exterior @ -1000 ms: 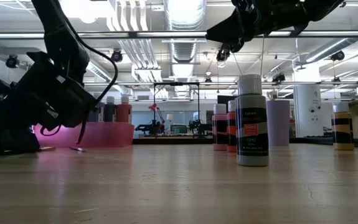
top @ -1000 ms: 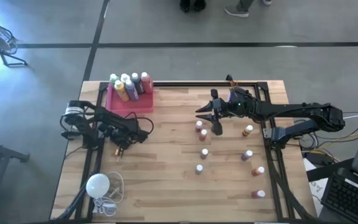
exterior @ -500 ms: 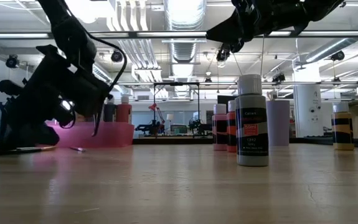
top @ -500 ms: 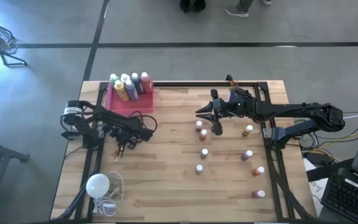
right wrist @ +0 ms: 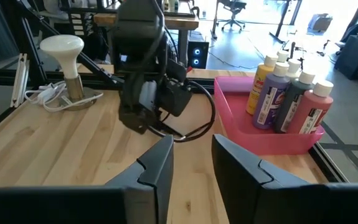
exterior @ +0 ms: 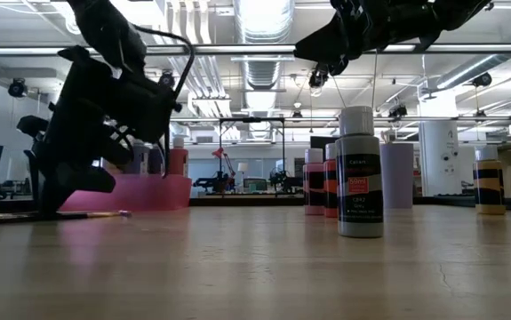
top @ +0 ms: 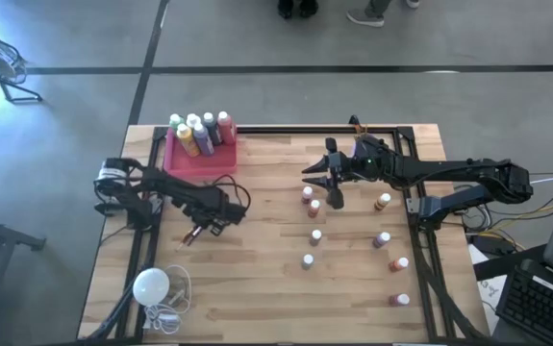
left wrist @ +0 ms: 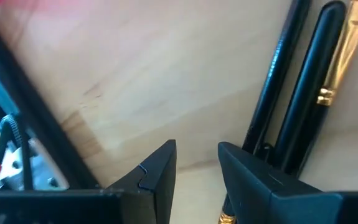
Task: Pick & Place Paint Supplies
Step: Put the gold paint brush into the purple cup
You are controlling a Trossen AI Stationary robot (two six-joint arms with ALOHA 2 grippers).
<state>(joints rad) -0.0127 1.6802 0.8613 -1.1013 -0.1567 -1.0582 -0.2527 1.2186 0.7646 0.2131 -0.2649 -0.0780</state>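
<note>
Brushes (left wrist: 303, 87) beside L pincer (left wrist: 194, 165)

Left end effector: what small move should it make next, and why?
Probably shift sideways over the paintbrushes, then lower. In the left wrist view the left end effector has its jaws apart with only bare table between them; the brushes lie beside one finger, outside the gap.
</note>
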